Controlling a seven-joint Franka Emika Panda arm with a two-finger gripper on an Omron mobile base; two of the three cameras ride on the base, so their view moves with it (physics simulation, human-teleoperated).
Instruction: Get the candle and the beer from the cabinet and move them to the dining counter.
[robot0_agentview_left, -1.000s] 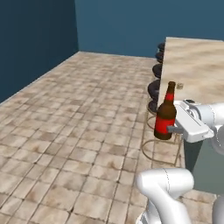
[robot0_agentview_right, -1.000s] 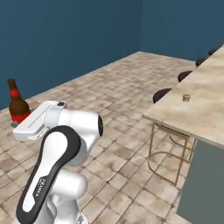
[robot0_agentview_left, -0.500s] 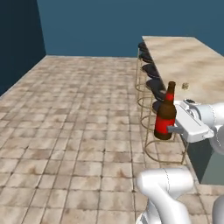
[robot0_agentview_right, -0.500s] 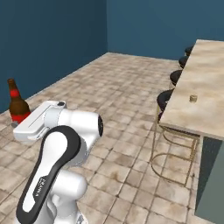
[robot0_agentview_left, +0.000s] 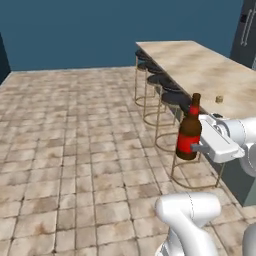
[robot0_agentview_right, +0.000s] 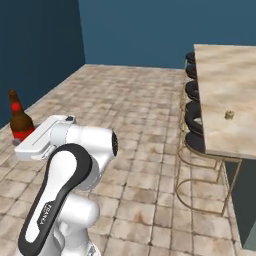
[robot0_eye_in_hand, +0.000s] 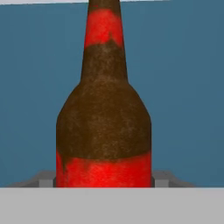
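The claw (robot0_agentview_left: 192, 148) is clenched on the beer (robot0_agentview_left: 189, 132), holding the bottle upright in mid-air over the tiled floor (robot0_agentview_left: 75, 140), off the near long side of the desk (robot0_agentview_left: 200, 67). From the right base camera the beer (robot0_agentview_right: 20, 123) stands just past the end of the white hand, with the blue wall (robot0_agentview_right: 35, 45) behind it. Up close, the beer (robot0_eye_in_hand: 103, 127) shows a brown body, a red label low down and a red band on the neck, and a grey fingertip (robot0_eye_in_hand: 43, 178) sits against each side of the label. The candle (robot0_agentview_left: 218, 99) rests on the marble top, near the edge that faces the stools (robot0_agentview_left: 172, 97). From the right base camera the candle (robot0_agentview_right: 229, 115) sits well apart from the beer. Black stools on gold legs line that side of the desk (robot0_agentview_right: 225, 80).
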